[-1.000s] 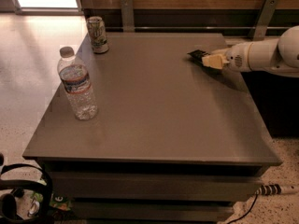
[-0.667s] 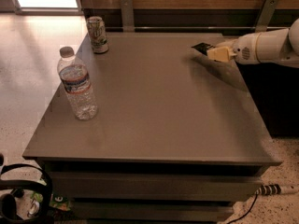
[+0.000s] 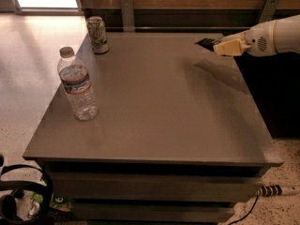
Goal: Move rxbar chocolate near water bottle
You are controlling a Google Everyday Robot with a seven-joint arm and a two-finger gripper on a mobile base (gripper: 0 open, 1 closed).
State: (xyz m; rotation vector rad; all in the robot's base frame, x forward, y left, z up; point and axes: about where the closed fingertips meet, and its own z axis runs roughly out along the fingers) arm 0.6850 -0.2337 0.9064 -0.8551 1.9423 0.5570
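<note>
Two things stand on the grey table [image 3: 164, 111], both along its left side. The water bottle [image 3: 77, 86] is upright close to the left edge, about halfway down the frame. A soda can [image 3: 97, 34] is upright at the table's top-left corner, near the far edge and well apart from the bottle.

The gripper [image 3: 221, 45] is in the upper right of the frame, reaching in from the right on a white arm [image 3: 276, 36]. Its yellowish fingers [image 3: 232, 48] are narrowed onto the rxbar chocolate [image 3: 205, 42] and pinch one end, so the black bar juts leftward past the fingertips. Bar and gripper hang above the table's far right corner without touching it, and a faint shadow [image 3: 218, 71] lies on the top just below them.

Between the bar and the bottle runs a broad stretch of bare tabletop, from the upper right through the centre toward the middle left. The lower right part of the top, down to the front edge, is likewise bare.

Past the left edge is pale speckled floor [image 3: 28, 55]. Past the right edge the space is dark. Behind the far edge is a wooden wall with two metal brackets [image 3: 126, 13]. Headphones [image 3: 18, 191] lie on the floor at lower left and a cable [image 3: 274, 190] at lower right.
</note>
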